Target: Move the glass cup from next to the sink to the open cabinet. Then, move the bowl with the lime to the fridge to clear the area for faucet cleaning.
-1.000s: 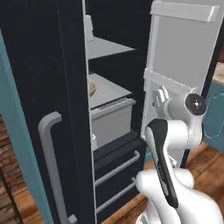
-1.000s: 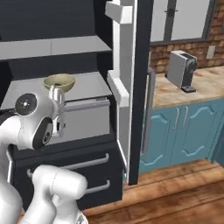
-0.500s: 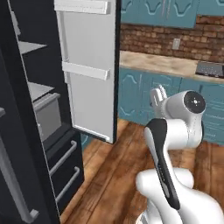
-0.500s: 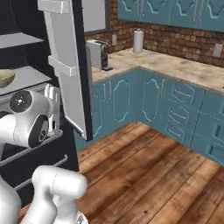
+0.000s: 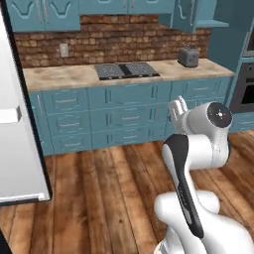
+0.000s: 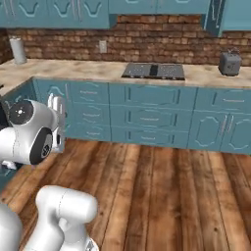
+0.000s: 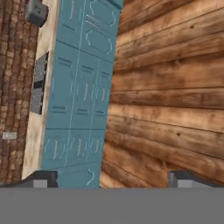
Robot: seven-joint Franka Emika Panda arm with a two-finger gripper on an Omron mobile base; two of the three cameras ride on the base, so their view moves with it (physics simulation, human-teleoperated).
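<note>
My gripper [image 5: 176,106] is raised in front of the arm, open, with nothing between its fingers. The same gripper [image 6: 58,106] stands at the left of the right base view. In the hand view the gripper [image 7: 111,179] looks down at the wooden floor and the blue lower cabinets, its two dark tips far apart. The white fridge door [image 5: 20,163] stands open at the left edge of the left base view. The glass cup and the bowl with the lime are out of view.
A counter with a black cooktop [image 5: 128,70] and a grey toaster [image 5: 188,57] runs along the brick wall ahead, over blue drawers [image 6: 147,120]. A paper towel roll [image 6: 18,50] stands far left. An oven [image 5: 244,89] is at the right. Wooden floor [image 5: 99,198] lies between.
The whole picture has swung from the open fridge to the cooktop counter: the base has turned. The gripper stays open and holds nothing.
</note>
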